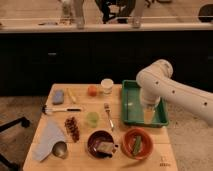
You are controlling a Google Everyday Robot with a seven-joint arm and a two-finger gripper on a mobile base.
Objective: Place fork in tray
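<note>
Fork (108, 116) and tray (124, 101) are both found on the wooden worktop (165, 150), and they are set apart, not touching. The worktop is crowded with kitchen things. A white robot arm (170, 87) is seen reaching in from the right and bending down over the tray. The gripper (150, 116) is held low above the right part of the tray's floor; whether it is spread or closed cannot be told. The green tray is placed at the right rear of the worktop. A blue-grey cloth (49, 137) is laid at the front left corner. An orange bowl (126, 145) is set in front of the tray, and a dark bowl (90, 143) is placed just left of it. A black-handled utensil (62, 109) is laid crosswise at the left. The silver fork is laid flat on the bare wood, lengthwise, just left of the tray and just right of a small green cup (92, 118). A white cup (107, 86) is stood behind the fork, near the tray's rear left corner.
</note>
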